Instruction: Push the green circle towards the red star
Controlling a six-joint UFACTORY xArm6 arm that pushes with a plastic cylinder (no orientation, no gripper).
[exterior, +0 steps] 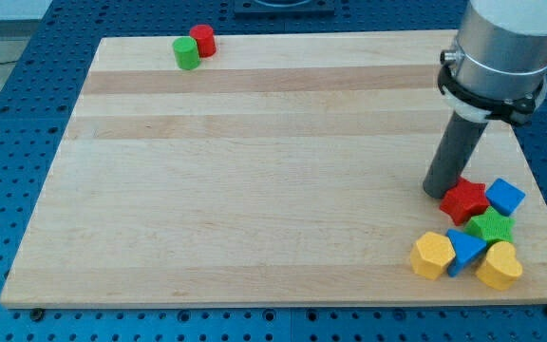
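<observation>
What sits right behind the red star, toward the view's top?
My tip stands just behind the red star, at its upper-left edge, apparently touching. The rod hides the board there. The blue block lies to the star's right.

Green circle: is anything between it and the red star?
No. The green circle sits top left beside a red cylinder; bare board runs to the red star, where my tip rests.

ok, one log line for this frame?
tip: touching red star's left edge | green circle: top left, beside red cylinder | push: not begun
</observation>
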